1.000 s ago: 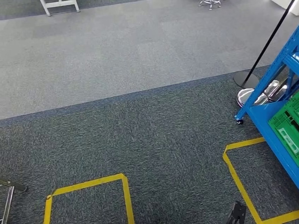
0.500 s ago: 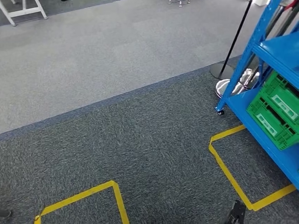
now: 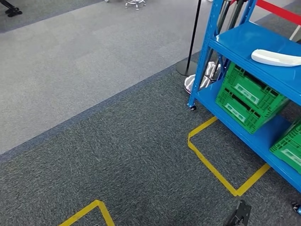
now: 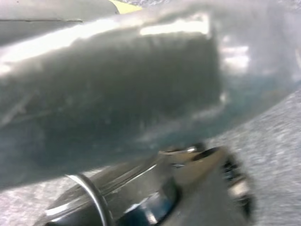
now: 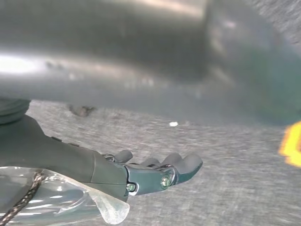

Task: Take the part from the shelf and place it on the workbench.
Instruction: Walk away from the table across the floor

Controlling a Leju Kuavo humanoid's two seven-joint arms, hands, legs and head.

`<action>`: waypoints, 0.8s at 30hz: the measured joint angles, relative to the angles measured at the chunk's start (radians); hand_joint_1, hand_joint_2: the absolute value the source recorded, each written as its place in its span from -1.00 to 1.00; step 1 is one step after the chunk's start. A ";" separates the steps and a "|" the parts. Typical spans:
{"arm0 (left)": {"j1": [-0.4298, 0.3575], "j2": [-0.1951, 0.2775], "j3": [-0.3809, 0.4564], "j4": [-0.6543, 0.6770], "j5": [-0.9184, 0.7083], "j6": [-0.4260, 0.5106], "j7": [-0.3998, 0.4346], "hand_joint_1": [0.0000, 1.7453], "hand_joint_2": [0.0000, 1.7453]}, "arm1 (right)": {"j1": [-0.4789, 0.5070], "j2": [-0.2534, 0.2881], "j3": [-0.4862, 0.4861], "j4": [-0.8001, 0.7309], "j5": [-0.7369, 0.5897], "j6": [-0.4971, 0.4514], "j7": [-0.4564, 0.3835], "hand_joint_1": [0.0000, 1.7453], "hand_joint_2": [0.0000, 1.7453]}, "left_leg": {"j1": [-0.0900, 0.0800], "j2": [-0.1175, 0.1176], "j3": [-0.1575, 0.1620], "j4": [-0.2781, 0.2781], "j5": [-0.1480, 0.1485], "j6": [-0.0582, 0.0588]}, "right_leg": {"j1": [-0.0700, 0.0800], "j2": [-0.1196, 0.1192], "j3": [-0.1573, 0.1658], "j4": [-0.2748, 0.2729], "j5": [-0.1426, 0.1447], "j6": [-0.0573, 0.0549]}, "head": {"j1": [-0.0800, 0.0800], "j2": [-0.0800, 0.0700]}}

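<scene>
The part (image 3: 275, 57) is a long white curved piece lying on the middle board of the blue shelf (image 3: 245, 40) at the right of the head view. My right hand (image 5: 156, 173) hangs over the carpet with its fingers stretched out and nothing in them; its dark tip also shows at the bottom of the head view as my right hand (image 3: 239, 214), well short of the shelf. In the left wrist view my left hand (image 4: 199, 183) is a blur, and I cannot make out how its fingers lie.
Green crates (image 3: 248, 96) sit on the shelf's bottom board, with another green crate (image 3: 289, 148) further right. Yellow tape marks a box (image 3: 213, 162) on the dark carpet before the shelf and a second corner (image 3: 90, 209) near me. A black post with a round base (image 3: 186, 68) and a red barrier (image 3: 280, 12) stand behind the shelf.
The whole picture has shifted left: the camera has turned right. The shelf now fills more of the right side, and its middle board with the white part has come into sight.
</scene>
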 joint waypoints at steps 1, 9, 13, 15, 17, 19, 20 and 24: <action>0.004 -0.002 0.023 0.000 0.066 -0.002 -0.045 -1.00 -1.00 | 0.043 0.015 0.014 -0.033 0.002 0.027 -0.038 -1.00 -1.00 | 0.000 0.002 0.007 -0.011 -0.008 0.003 | -0.002 0.006 0.002 -0.003 -0.003 0.007 | 0.000 0.000; 0.061 -0.020 0.326 -0.065 0.114 -0.021 -0.169 -1.00 -1.00 | 0.250 0.081 0.044 -0.203 0.065 0.190 -0.212 -1.00 -1.00 | 0.002 0.104 0.067 -0.049 -0.040 0.020 | 0.001 -0.100 -0.174 0.272 -0.107 0.040 | 0.006 0.000; 0.041 -0.041 0.475 -0.098 0.029 -0.002 -0.169 -1.00 -1.00 | 0.233 0.075 0.006 -0.185 0.135 0.181 -0.249 -1.00 -1.00 | 0.000 0.143 0.109 -0.047 -0.077 0.009 | 0.000 -0.155 -0.085 0.067 0.034 0.039 | 0.008 0.000; 0.028 -0.050 0.540 -0.103 -0.005 0.002 -0.169 -1.00 -1.00 | 0.213 0.074 -0.007 -0.169 0.159 0.174 -0.256 -1.00 -1.00 | -0.005 0.160 0.122 -0.046 -0.091 -0.002 | 0.005 -0.175 -0.053 0.011 0.045 0.025 | 0.007 0.000; 0.019 -0.057 0.594 -0.107 -0.039 -0.005 -0.169 -1.00 -1.00 | 0.199 0.073 -0.020 -0.148 0.180 0.172 -0.260 -1.00 -1.00 | -0.006 0.176 0.133 -0.048 -0.101 -0.011 | 0.007 -0.155 -0.049 0.009 0.038 0.010 | 0.007 0.000; 0.012 -0.063 0.642 -0.110 -0.067 -0.016 -0.169 -1.00 -1.00 | 0.192 0.069 -0.034 -0.130 0.196 0.173 -0.264 -1.00 -1.00 | -0.002 0.154 0.132 -0.025 -0.120 -0.021 | 0.003 -0.137 -0.040 0.006 0.033 -0.001 | 0.005 0.000; 0.011 -0.065 0.662 -0.111 -0.076 -0.020 -0.169 -1.00 -1.00 | 0.187 0.066 -0.040 -0.121 0.202 0.173 -0.266 -1.00 -1.00 | 0.001 0.132 0.112 0.019 -0.141 -0.026 | 0.000 -0.126 -0.034 0.005 0.029 -0.006 | 0.003 0.000; 0.022 -0.068 0.722 -0.111 -0.107 -0.033 -0.169 -1.00 -1.00 | 0.168 0.047 -0.053 -0.084 0.223 0.176 -0.278 -1.00 -1.00 | 0.008 0.090 -0.047 0.266 -0.197 -0.032 | -0.001 -0.071 -0.011 0.004 0.010 -0.017 | 0.000 0.000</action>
